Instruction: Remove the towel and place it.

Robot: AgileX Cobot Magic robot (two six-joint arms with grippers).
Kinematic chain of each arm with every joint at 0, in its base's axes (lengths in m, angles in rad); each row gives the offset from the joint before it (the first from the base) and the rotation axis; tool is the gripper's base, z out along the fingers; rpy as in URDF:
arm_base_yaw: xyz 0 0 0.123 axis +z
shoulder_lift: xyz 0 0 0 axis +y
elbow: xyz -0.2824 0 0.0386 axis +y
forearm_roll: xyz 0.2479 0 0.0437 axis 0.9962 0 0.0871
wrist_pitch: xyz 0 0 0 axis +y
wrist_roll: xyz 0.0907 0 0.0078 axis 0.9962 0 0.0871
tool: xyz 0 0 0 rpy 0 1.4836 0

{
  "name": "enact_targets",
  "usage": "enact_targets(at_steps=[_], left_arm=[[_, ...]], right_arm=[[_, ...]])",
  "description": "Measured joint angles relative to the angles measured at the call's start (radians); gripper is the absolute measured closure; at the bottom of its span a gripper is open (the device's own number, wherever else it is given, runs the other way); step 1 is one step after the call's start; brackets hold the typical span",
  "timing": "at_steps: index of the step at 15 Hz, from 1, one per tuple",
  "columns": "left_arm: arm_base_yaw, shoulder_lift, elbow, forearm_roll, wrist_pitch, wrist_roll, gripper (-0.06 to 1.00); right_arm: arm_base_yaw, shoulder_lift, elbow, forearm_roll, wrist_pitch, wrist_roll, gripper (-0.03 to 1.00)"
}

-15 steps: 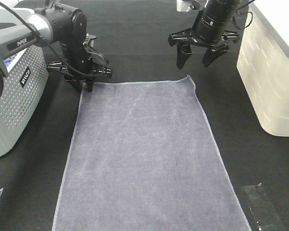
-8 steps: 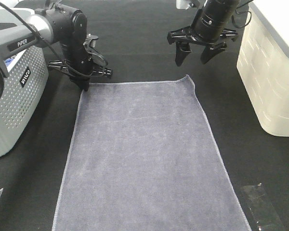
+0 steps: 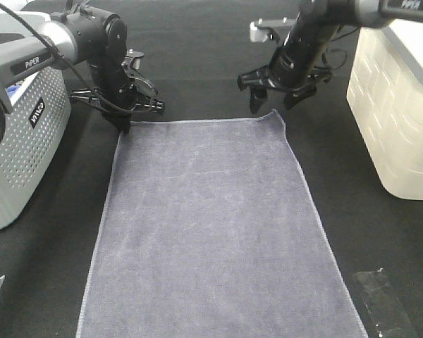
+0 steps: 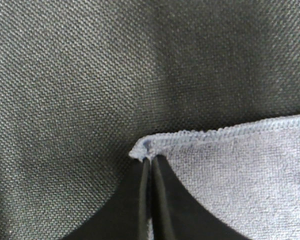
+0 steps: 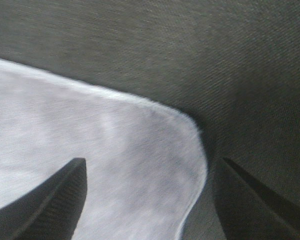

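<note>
Exterior high view: a black cloth-covered table (image 3: 197, 63) with a basket at each side and the towel between them.
Grey basket (image 3: 21, 155): at 9 o'clock of the scene. It is pale and perforated, and stands near the towel's left hem without touching it.
Left tool (image 3: 125, 125): at 11 o'clock of the towel, pointing down onto the far left corner with its jaws closed together.
Left wrist view: the left tool (image 4: 151, 162) has its two black fingers (image 4: 165, 210) pressed tight, with the towel's (image 4: 250, 170) corner nipped between the tips. The hem is bunched into a small peak there.
Towel (image 3: 211, 232): slate-grey, spread flat in the middle of the table. It runs from 12 o'clock down past the 6 o'clock edge of the view.
Right tool (image 3: 273, 104): at 1 o'clock of the towel, over the far right corner, jaws spread wide and holding nothing.
Right wrist view: the right tool (image 5: 151, 161) has its fingers (image 5: 50, 205) well apart on either side of the rounded towel (image 5: 90, 130) corner. I cannot tell whether they touch it.
White basket (image 3: 398, 120): at 3 o'clock, well apart from the towel.
Tape strip (image 3: 381, 306): clear, at 5 o'clock, just beside the towel's right hem.
</note>
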Motion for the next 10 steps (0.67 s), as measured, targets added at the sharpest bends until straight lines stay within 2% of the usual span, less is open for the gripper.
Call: enact_targets(at_steps=[4, 9, 10], left_arm=[[0.000, 0.000, 0.000, 0.000, -0.005, 0.000, 0.94], [0.000, 0.001, 0.000, -0.007, -0.021, 0.000, 0.94], [0.000, 0.001, 0.000, -0.007, -0.021, 0.000, 0.94]], right_arm=[[0.000, 0.053, 0.000, -0.050, -0.063, 0.013, 0.31], [0.000, 0.077, 0.000, -0.061, -0.077, 0.013, 0.39], [0.000, 0.083, 0.000, -0.068, -0.077, 0.013, 0.44]])
